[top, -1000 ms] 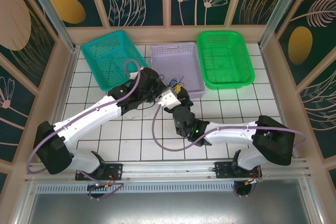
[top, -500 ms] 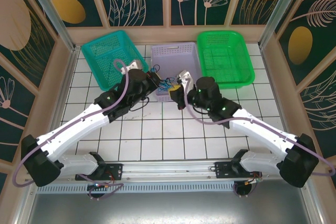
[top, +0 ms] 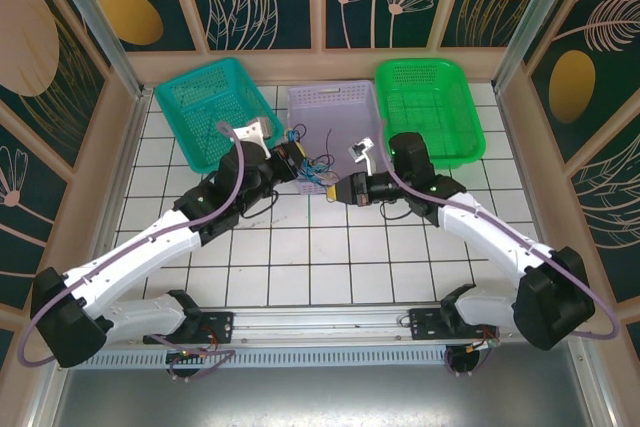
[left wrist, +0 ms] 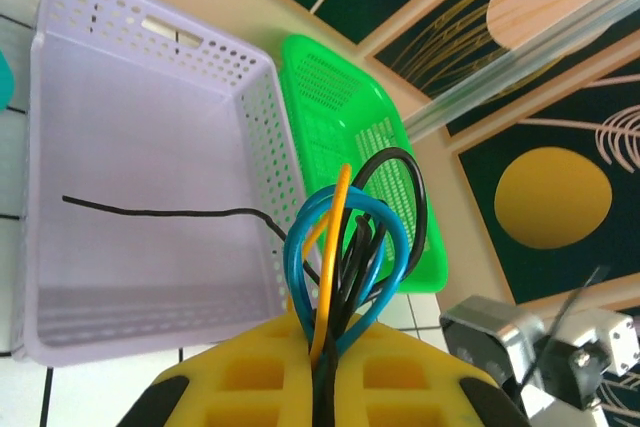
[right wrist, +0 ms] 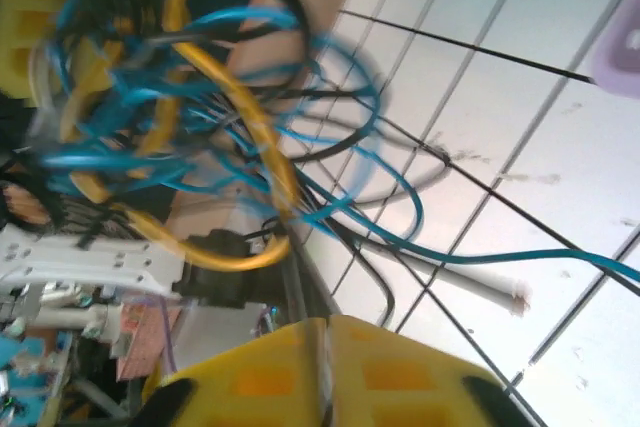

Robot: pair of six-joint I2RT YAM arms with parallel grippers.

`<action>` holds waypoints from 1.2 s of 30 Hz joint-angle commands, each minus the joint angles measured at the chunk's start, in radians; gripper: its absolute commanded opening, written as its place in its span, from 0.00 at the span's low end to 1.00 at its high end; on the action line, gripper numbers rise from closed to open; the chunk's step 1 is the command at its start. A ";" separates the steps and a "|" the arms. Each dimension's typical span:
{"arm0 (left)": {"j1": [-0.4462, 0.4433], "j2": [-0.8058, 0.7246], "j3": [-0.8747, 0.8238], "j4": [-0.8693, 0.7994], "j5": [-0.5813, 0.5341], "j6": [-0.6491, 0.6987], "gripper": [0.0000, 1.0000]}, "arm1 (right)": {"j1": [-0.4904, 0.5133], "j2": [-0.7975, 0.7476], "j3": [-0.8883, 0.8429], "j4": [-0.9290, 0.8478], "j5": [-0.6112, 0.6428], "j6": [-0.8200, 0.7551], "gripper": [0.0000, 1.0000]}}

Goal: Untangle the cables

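Left gripper (top: 291,156) is clamped on the cables (top: 316,162), tangle at its 3 o'clock; right gripper (top: 338,190), at the tangle's 4 o'clock, looks pinched on a strand. Ease apart slowly, don't yank.

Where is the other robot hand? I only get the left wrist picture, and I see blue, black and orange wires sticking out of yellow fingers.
Observer: From above, the right gripper sits just across from your left gripper, in front of the lilac basket.
Operator: Is it grabbing my wires too?
Observer: It looks so. In the right wrist view its yellow fingers look closed on a strand of the cables.
Operator: Do any wires go somewhere else?
Observer: Yes, one blue strand runs off over the white tiles, away from the tangle.
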 commanded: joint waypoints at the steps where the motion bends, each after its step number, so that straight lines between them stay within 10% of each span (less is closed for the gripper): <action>1: 0.013 -0.010 0.005 0.033 -0.049 -0.014 0.00 | 0.067 -0.103 0.081 -0.164 0.271 -0.126 0.41; 6: 0.011 0.041 0.043 -0.056 -0.052 -0.038 0.00 | 0.162 -0.229 0.076 -0.174 0.572 -0.207 0.70; 21: 0.010 0.113 0.054 -0.024 0.091 -0.101 0.00 | 0.260 -0.014 0.167 -0.005 0.734 -0.160 0.74; 29: 0.011 0.059 0.033 0.038 0.121 -0.097 0.00 | 0.106 0.034 0.133 -0.009 0.575 -0.007 0.00; 36: 0.010 -0.085 -0.071 0.049 0.064 -0.051 0.00 | -0.130 -0.055 0.006 0.004 0.132 0.117 0.00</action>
